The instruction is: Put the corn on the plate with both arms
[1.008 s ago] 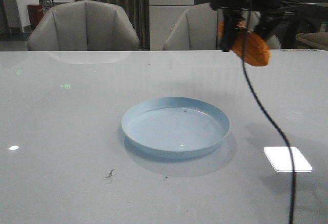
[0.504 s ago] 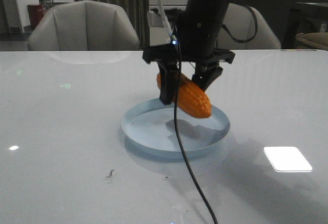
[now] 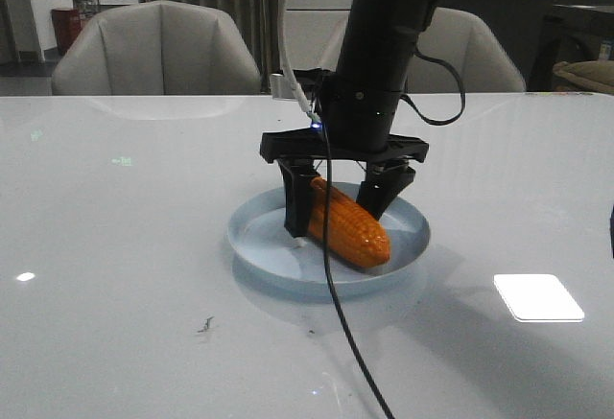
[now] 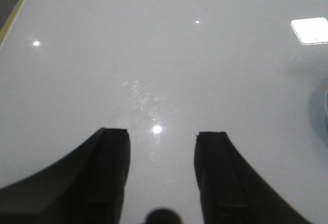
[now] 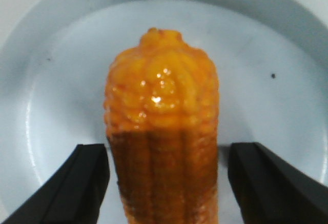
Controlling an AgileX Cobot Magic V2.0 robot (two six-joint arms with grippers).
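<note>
The orange corn [image 3: 347,224] lies on the pale blue plate [image 3: 259,246] in the middle of the table, its tapered end towards the front right. My right gripper [image 3: 333,220] hangs straight over it, open, with one black finger on each side of the cob. In the right wrist view the corn [image 5: 161,131] lies between the spread fingers [image 5: 89,178] on the plate [image 5: 56,90], with a gap at one side. My left gripper [image 4: 162,133] is open and empty over bare table. The plate's rim [image 4: 326,106] just shows at that view's edge.
Two grey chairs [image 3: 158,50] stand behind the table's far edge. A bright rectangle of reflected light [image 3: 538,297] lies on the glossy table right of the plate. A black cable [image 3: 336,314] hangs from the right arm in front of the plate. The table's edge [image 4: 15,14] shows in the left wrist view.
My right arm brought the corn from high at the back right down onto the plate. Its jaws have opened and the corn now rests on the plate.
</note>
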